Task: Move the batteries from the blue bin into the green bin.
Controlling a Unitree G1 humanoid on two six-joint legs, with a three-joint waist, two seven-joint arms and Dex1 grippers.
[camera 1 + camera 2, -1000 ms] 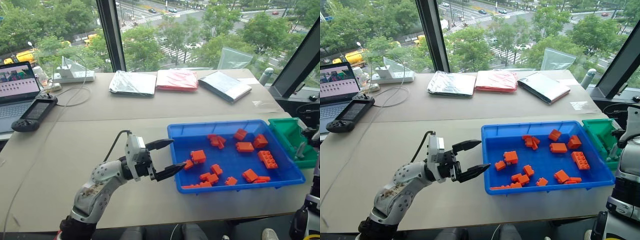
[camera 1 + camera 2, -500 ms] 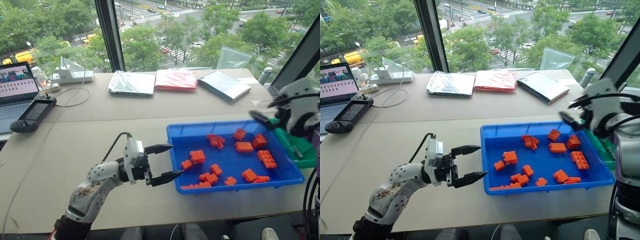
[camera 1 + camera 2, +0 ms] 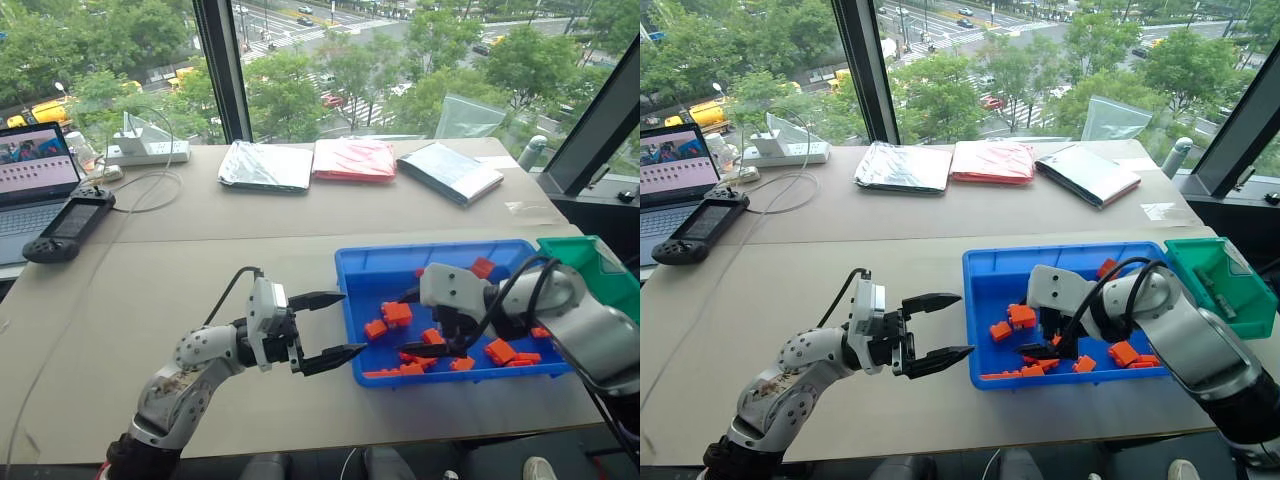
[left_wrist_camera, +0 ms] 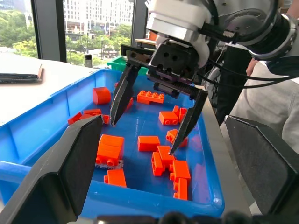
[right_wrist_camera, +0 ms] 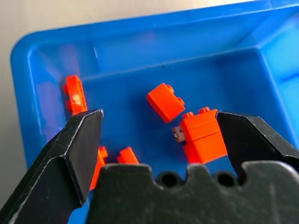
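The right tool [image 4: 144,135] is held with fingers wide apart and empty over the blue bin [image 3: 440,246], pointed down among the orange bricks [image 5: 164,101]. A small grey end, judged to be one of the batteries [image 5: 177,134], is seen tucked against a brick. The fingers should be lowered astride it alone, so that no brick is caught. Open room is found towards 12 o'clock inside the bin; the rim at 6 o'clock lies close. The green bin [image 3: 1200,275] is set at 3 o'clock, touching or just beside. The left tool [image 3: 345,322], apart too, is kept at 9 o'clock over the desk [image 3: 200,250].
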